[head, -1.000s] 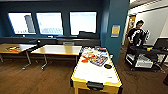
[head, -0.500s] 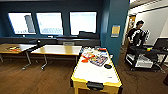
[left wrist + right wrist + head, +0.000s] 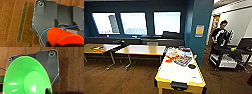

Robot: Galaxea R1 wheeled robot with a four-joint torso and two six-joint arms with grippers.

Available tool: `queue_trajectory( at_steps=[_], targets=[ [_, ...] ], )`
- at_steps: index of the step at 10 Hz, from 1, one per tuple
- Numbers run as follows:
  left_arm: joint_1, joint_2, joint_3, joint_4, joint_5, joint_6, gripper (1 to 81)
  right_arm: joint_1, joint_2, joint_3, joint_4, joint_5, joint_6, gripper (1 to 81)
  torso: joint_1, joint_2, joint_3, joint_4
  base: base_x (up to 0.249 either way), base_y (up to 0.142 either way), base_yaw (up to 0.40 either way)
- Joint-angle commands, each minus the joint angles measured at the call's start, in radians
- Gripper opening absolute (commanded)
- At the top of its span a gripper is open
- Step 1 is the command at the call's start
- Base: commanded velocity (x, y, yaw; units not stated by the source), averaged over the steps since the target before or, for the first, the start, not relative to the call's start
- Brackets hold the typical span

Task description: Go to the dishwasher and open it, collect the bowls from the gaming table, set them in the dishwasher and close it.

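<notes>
Far left: wooden-topped table (image 3: 99, 47) w/ small red-orange item on it, under three bright windows (image 3: 132, 23) in dark teal wall. Next right, second wooden-topped table (image 3: 142, 49), metal legs, on brown wood-look floor (image 3: 121, 77).

Centre, near: long white-topped gaming table w/ thin yellow edge (image 3: 180, 75). Colourful clutter at its far end, small black object nr right edge.

Right: teal pillar w/ yellow notice (image 3: 199, 30); person (image 3: 220, 35) standing behind dark cart (image 3: 230, 56).

L wrist view: orange plastic bowl (image 3: 62, 36) close at the left gripper, over floor; can't tell finger state or grip. R wrist view: light green plastic bowl (image 3: 26, 77) close at the right gripper, over floor; likewise can't tell.
</notes>
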Motion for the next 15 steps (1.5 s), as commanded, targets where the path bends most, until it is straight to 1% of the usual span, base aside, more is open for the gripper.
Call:
queue_trajectory(
  at_steps=[1, 2, 3, 5, 6, 7, 9, 10, 11, 12, 13, 14, 15],
  targets=[
    [-0.044, -0.025, -0.001, -0.328, 0.004, 0.3, 1.0, 0.046, -0.017, -0.004, -0.012, -0.06, -0.004, 1.0, 0.0, 0.0, 0.0, 0.0, 0.0, 0.0, 0.0],
    [-0.044, -0.029, 0.001, -0.4, 0.003, 0.379, 1.0, 0.046, -0.017, -0.004, -0.011, -0.06, -0.004, 1.0, 0.0, 0.0, 0.0, 0.0, 0.0, 0.0, 0.0],
    [-0.047, -0.034, -0.001, -0.473, 0.004, 0.45, 1.0, 0.045, -0.017, -0.004, -0.012, -0.06, -0.004, 1.0, 0.0, 0.0, 0.0, 0.0, 0.0, 0.0, 0.0],
    [-0.052, -0.039, -0.002, -0.557, 0.004, 0.538, 1.0, 0.043, -0.02, -0.004, -0.01, -0.06, -0.004, 1.0, 0.0, 0.0, 0.0, 0.0, 0.0, 0.0, 0.0],
    [-0.053, -0.039, -0.006, -0.583, 0.004, 0.555, 1.0, 0.045, -0.02, -0.004, -0.012, -0.06, -0.004, 1.0, 0.0, 0.0, 0.0, 0.0, 0.0, 0.0, 0.0],
    [-0.055, -0.031, -0.006, -0.582, 0.007, 0.553, 1.0, 0.048, -0.019, -0.004, -0.012, -0.062, -0.006, 1.0, 0.0, 0.0, 0.0, 0.0, 0.0, 0.0, 0.0],
    [-0.055, -0.019, -0.042, -0.571, 0.007, 0.56, 1.0, 0.05, -0.016, -0.004, -0.012, -0.062, -0.006, 1.0, 0.0, 0.0, 0.0, 0.0, 0.0, 0.0, 0.0],
    [-0.055, -0.023, -0.047, -0.572, -0.004, 0.563, 1.0, 0.05, -0.016, -0.004, -0.012, -0.062, -0.006, 1.0, 0.0, 0.0, 0.0, 0.0, 0.0, 0.0, 0.0],
    [-0.05, -0.032, -0.041, -0.565, -0.064, 0.566, 1.0, 0.047, -0.014, -0.004, -0.012, -0.062, -0.006, 1.0, 0.0, 0.0, 0.0, 0.0, 0.0, 0.0, 0.0],
    [-0.046, -0.014, -0.039, -0.487, -0.101, 0.591, 1.0, 0.045, -0.016, -0.004, -0.011, -0.062, -0.004, 1.0, 0.0, 0.0, 0.0, 0.0, 0.0, 0.0, 0.0],
    [-0.046, -0.002, -0.044, -0.439, -0.104, 0.595, 1.0, 0.042, -0.016, -0.004, -0.01, -0.062, -0.004, 1.0, 0.0, 0.0, 0.0, 0.0, 0.0, 0.0, 0.0],
    [-0.046, 0.001, -0.041, -0.413, -0.111, 0.596, 1.0, 0.04, -0.014, -0.005, -0.01, -0.062, -0.004, 1.0, 0.0, 0.0, 0.0, 0.0, 0.0, 0.0, 0.0],
    [-0.046, 0.003, -0.044, -0.408, -0.111, 0.595, 1.0, 0.039, -0.014, -0.005, -0.009, -0.06, -0.003, 1.0, 0.0, 0.0, 0.0, 0.0, 0.0, 0.0, 0.0]
  ],
)
